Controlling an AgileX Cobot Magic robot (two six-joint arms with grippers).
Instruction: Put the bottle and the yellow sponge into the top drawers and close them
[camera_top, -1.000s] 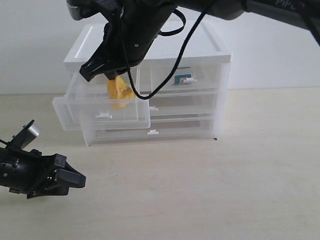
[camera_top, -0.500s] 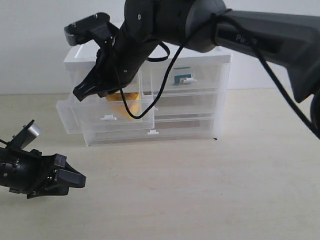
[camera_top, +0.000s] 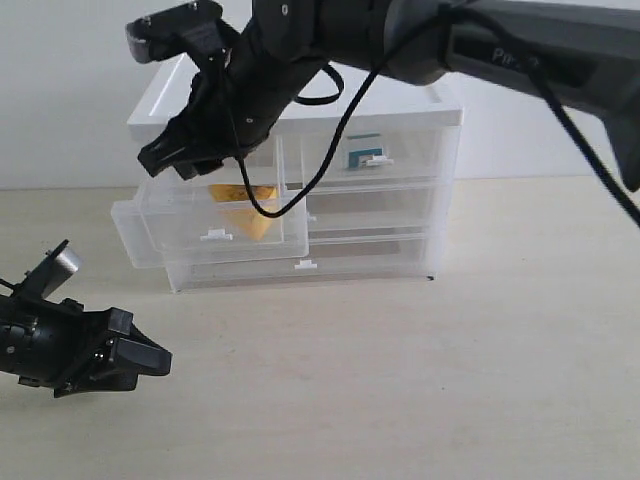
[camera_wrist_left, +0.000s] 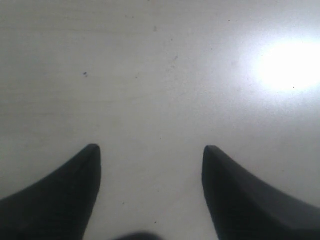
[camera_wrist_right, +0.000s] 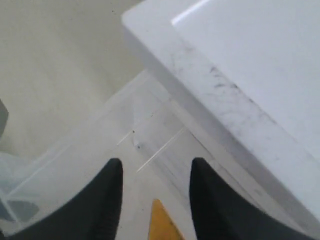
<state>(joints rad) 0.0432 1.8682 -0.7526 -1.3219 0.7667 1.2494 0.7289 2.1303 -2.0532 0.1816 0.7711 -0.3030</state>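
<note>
yellow sponge (camera_top: 245, 206) in pulled-out top drawer (camera_top: 170, 226); right jaws parted above

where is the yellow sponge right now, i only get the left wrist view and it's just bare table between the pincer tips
observer: The yellow sponge lies inside the pulled-out top left drawer, as the exterior view shows it, with nothing gripping it.
operator: and the bottle
observer: The bottle sits in the top right drawer, which looks pushed in.
operator: what about the right pincer
observer: The right pincer hangs open just above the open drawer, empty.
</note>
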